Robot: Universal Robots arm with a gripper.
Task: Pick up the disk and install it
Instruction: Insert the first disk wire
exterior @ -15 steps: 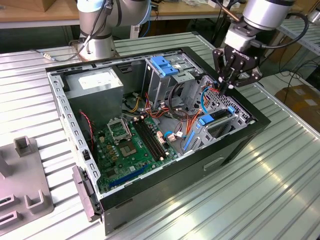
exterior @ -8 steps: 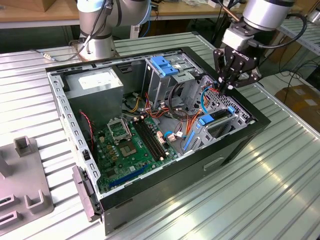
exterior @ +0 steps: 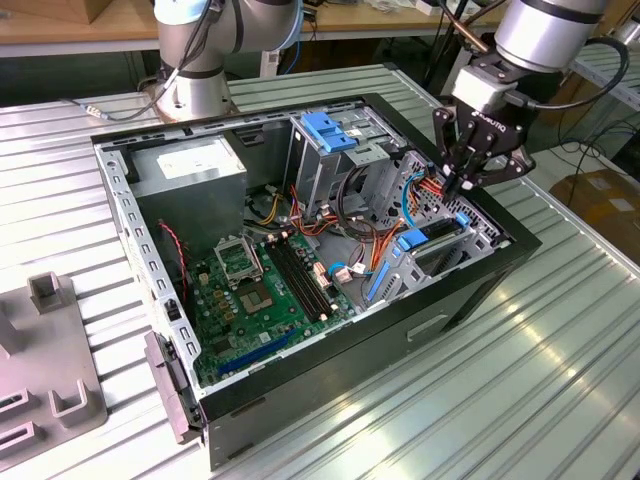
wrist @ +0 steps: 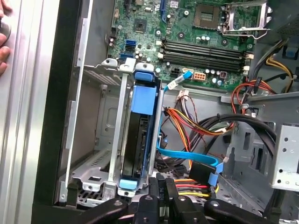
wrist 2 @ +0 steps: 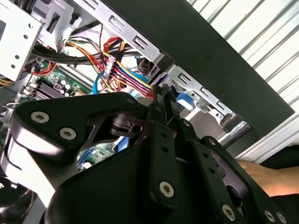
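I work in what looks like a robotics lab or electronics workshop. My arm's base (exterior: 195, 85) is bolted to a ribbed metal table (exterior: 520, 380), where an opened desktop computer case (exterior: 330, 330) lies on its side, its green motherboard (exterior: 265, 290) and bundles of coloured cables (exterior: 375, 250) exposed. Behind stand wooden workbenches (exterior: 70, 25), a grey fixture plate (exterior: 45, 370) rests on the table at the exterior view's left, and a cardboard box (exterior: 605, 200) sits at that view's right.

Ribbed metal table (exterior: 560, 370), wooden bench (exterior: 70, 25) behind.
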